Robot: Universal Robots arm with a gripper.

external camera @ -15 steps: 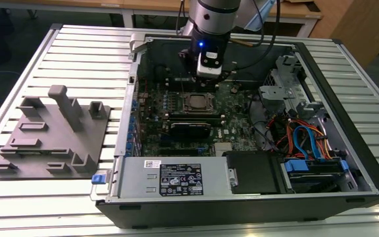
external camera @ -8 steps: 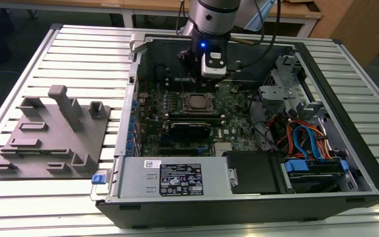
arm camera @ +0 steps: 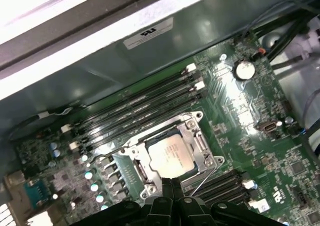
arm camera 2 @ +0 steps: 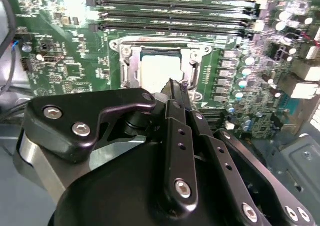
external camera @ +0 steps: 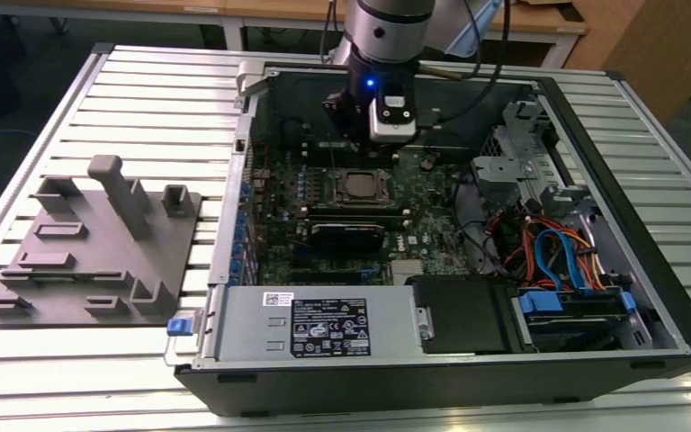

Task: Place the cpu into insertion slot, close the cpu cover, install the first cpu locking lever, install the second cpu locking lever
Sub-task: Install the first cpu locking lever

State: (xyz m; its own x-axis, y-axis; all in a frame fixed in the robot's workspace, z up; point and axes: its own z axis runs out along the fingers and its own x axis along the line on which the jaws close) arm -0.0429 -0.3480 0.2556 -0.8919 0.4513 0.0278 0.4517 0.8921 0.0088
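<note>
Here the cpu (arm camera: 170, 155) lies flat in the insertion slot (arm camera: 150, 188) on the motherboard (arm camera: 240, 111), with the cpu cover (arm camera: 201, 147) down around it as a silver frame. The hand (arm camera: 171, 182) hangs at the socket's edge with its fingers pressed together and nothing plainly between them. It is just beside a thin wire locking lever (arm camera: 204, 181) that stands aslant.
</note>
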